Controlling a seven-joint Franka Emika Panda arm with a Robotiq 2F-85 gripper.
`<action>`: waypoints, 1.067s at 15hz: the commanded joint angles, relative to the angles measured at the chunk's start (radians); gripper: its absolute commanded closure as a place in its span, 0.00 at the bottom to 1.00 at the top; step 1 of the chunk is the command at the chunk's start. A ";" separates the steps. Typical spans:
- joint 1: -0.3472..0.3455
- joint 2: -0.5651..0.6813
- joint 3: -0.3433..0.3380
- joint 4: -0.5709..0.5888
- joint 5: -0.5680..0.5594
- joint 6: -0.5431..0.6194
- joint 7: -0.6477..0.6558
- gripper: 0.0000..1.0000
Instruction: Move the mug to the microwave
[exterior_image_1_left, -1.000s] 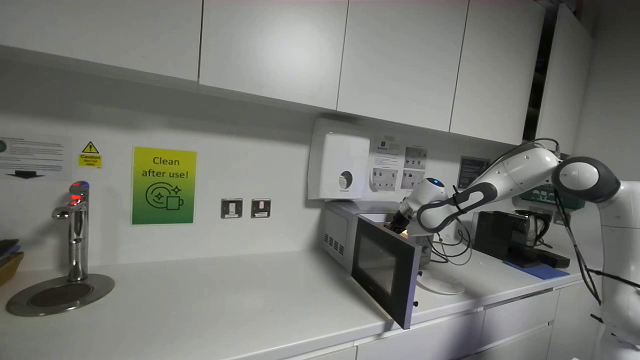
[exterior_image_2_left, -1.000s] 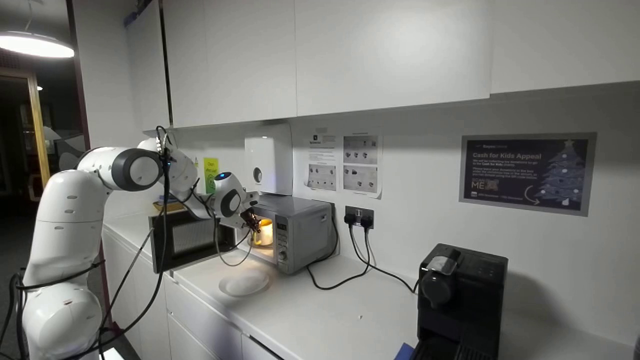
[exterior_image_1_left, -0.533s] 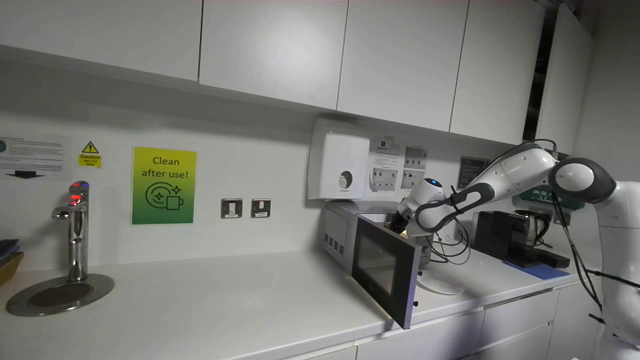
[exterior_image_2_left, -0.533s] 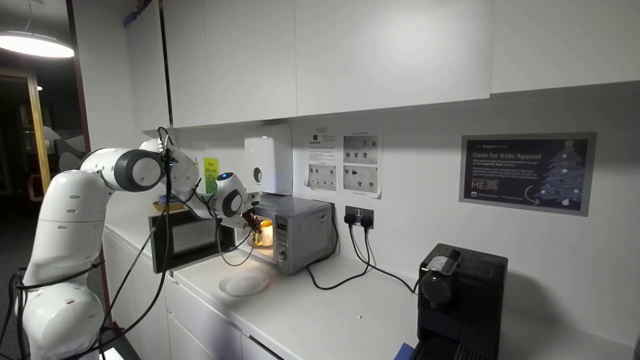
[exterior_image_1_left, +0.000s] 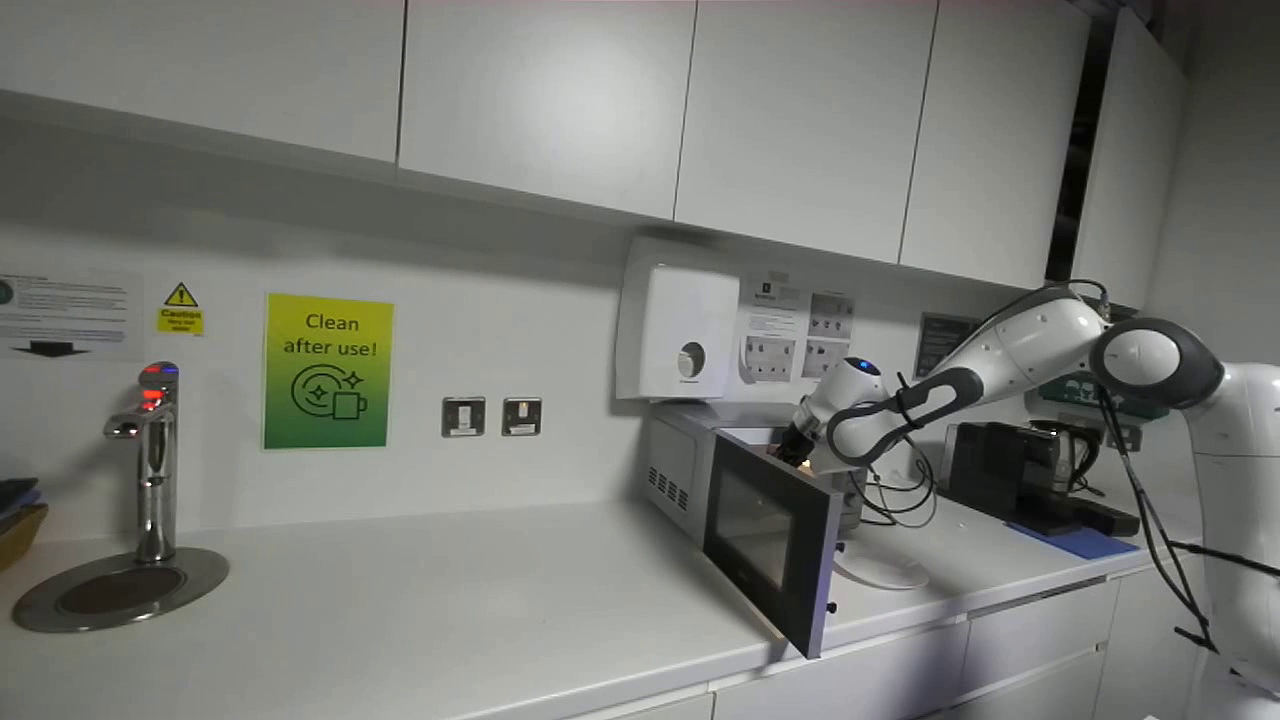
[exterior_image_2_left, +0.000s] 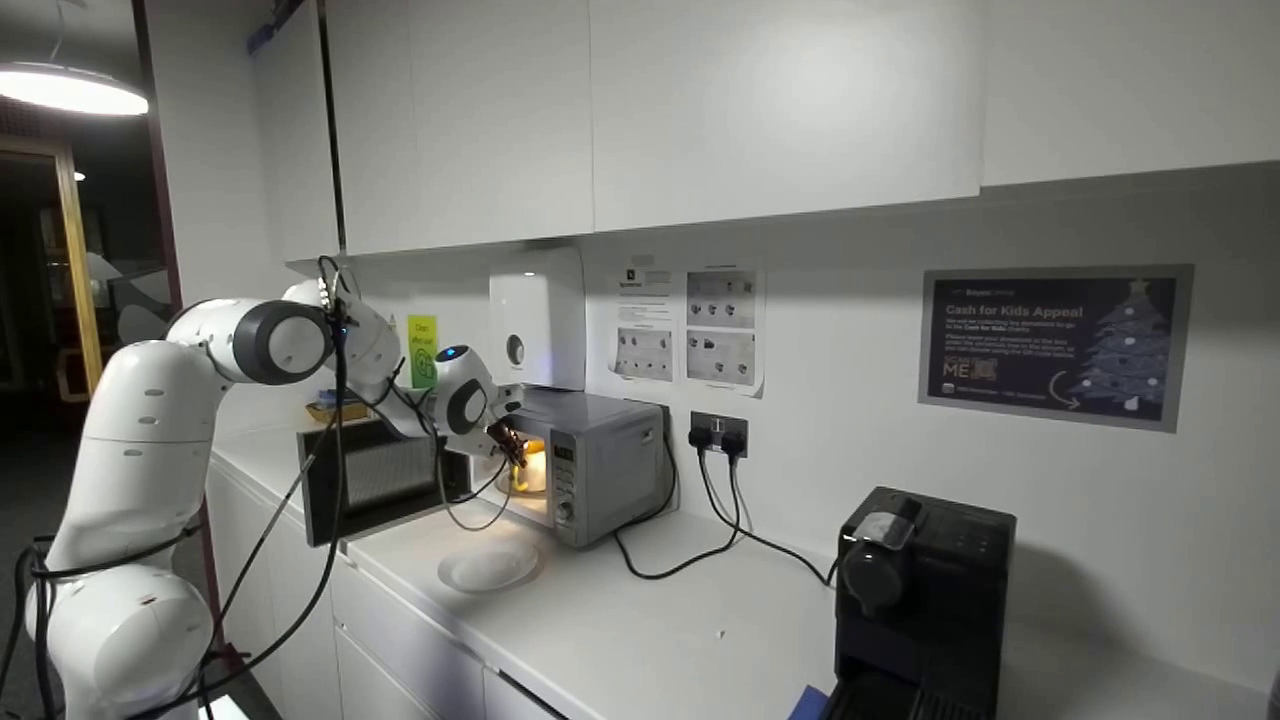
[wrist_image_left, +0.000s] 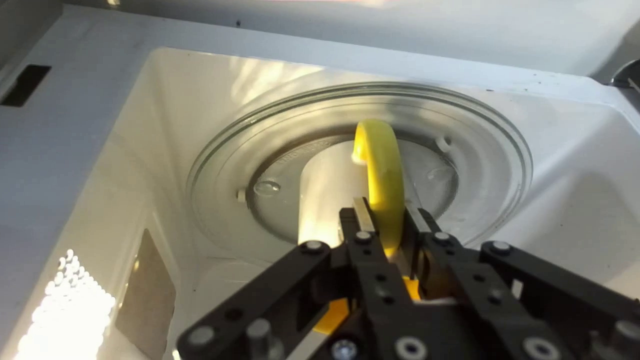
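Mug, white outside with a yellow handle, is inside the microwave, over the middle of the glass turntable. Fingers clamped on the handle, one to each side. Mug roughly upright, rim up; whether its base touches the turntable, cannot tell. Interior light lit; warm glow on the mug in an exterior view. Microwave stands near the back edge of the white surface, below a wall-mounted paper towel dispenser. Its door is wide open, free end jutting past the surface's front edge. Plate, white and round, lies in front of the microwave, near the front edge. Along the surface, the microwave sits between a chrome tap and a black coffee machine; blue mat partly under the latter.
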 joint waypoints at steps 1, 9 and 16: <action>0.024 0.014 -0.021 0.048 0.034 -0.018 -0.047 0.96; 0.030 0.005 -0.019 0.047 0.046 -0.023 -0.048 0.20; 0.036 -0.021 -0.017 0.010 0.059 -0.021 -0.042 0.00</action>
